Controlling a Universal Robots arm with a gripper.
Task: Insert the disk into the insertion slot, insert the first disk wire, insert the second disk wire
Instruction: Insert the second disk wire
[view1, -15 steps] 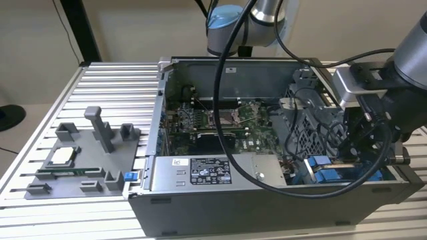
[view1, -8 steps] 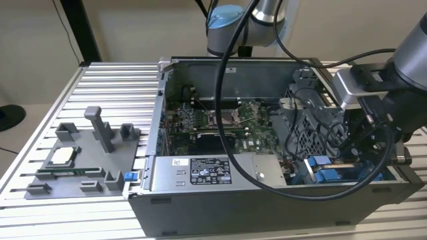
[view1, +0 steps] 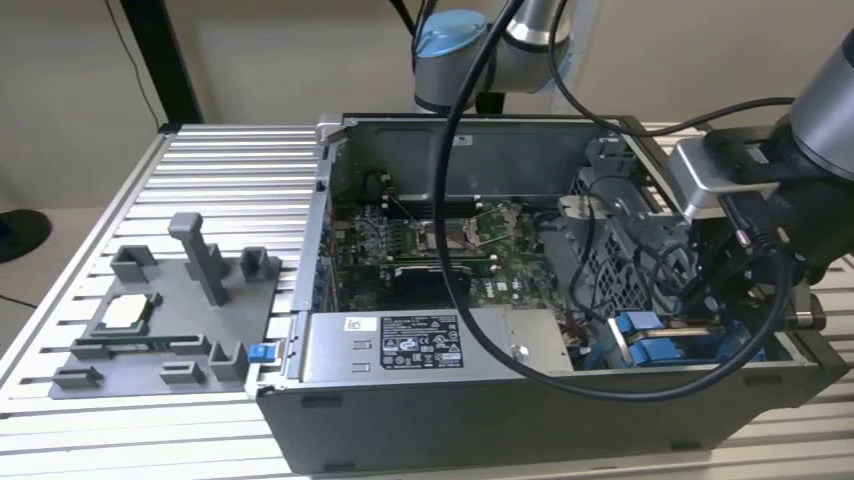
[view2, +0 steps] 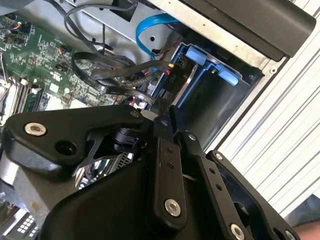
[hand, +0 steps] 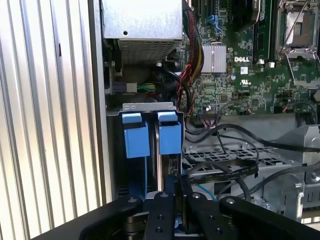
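Grey arm (view1: 827, 110), blue joint cap (view1: 447, 35); black cables (view1: 461, 200)

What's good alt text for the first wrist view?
The gripper hangs over a drive bay with two blue plastic fittings inside an open computer case. Beyond lie black cables, the green motherboard and the grey power supply box.

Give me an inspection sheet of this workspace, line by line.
Surface: ribbed aluminium table carrying an open computer case.
Job's things: the insertion slot, with blue fittings, sits in the case corner beside the power supply; whether the disk is seated in it cannot be told.
Clutter: grey fixture tray with upright posts on the exterior view's left.
Claw: claw is down at the slot, by a black connector.
Cables: black cables loop over the drive cage; a blue cable curves near the slot.
Surroundings: beige wall.
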